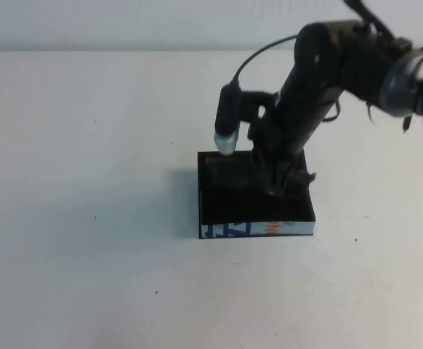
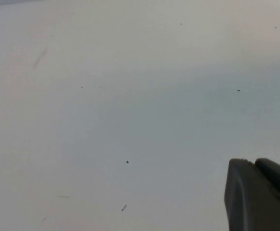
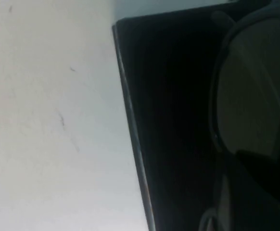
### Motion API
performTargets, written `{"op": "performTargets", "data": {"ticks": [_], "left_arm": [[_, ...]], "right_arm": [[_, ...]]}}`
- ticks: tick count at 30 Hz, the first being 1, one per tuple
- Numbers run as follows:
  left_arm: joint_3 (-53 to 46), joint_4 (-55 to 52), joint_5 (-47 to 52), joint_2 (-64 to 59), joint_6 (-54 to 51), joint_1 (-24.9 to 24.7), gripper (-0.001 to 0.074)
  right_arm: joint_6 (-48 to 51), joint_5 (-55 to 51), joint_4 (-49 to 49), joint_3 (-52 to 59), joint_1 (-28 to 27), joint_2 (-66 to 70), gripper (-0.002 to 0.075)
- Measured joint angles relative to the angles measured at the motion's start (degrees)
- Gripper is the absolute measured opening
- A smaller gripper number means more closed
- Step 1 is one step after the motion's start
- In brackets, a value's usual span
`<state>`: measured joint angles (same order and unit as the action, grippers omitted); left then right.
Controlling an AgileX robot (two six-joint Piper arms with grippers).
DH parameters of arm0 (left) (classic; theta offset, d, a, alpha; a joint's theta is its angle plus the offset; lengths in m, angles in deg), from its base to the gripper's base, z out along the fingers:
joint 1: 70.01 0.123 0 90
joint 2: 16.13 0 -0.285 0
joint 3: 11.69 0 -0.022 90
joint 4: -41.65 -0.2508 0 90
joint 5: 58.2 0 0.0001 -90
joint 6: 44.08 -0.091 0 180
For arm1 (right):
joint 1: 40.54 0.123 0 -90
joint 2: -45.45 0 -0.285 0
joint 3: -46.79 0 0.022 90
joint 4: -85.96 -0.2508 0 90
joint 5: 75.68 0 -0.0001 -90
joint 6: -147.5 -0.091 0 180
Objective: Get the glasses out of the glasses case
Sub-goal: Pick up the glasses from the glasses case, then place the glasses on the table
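The glasses case [image 1: 259, 230] is an open shallow black box at the table's middle, its white printed side facing me. The dark glasses [image 1: 230, 173] hang over it from my right gripper. My right gripper [image 1: 275, 183] is above the case, holding the glasses; the contact is hidden in the dark. The right wrist view shows the case wall [image 3: 130, 120] and one tinted lens [image 3: 248, 91] very close. My left gripper [image 2: 254, 163] is out of the high view; it hangs shut and empty over bare table.
The white table [image 1: 88, 218] spreads all round the case, with only small specks on it. The right arm's body and cable [image 1: 328, 65] rise over the back right of the case.
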<state>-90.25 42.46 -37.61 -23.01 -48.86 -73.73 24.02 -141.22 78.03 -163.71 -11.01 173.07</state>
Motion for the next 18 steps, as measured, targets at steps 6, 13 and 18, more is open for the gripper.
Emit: {"op": "performTargets", "data": {"ticks": [6,13,18], "left_arm": [[0.0,0.0,0.0,0.0,0.0,0.0,-0.0004],[0.0,0.0,0.0,0.0,0.0,0.0,-0.0004],[0.0,0.0,0.0,0.0,0.0,0.0,-0.0004]], "right_arm": [[-18.24,-4.08,-0.1,1.26,-3.94,-10.53,0.0057],[-38.89,-1.86,-1.37,24.24,-16.29,-23.26,0.0057],[-46.76,13.4,-4.97,45.14,-22.88,-32.51,0.0057]]}}
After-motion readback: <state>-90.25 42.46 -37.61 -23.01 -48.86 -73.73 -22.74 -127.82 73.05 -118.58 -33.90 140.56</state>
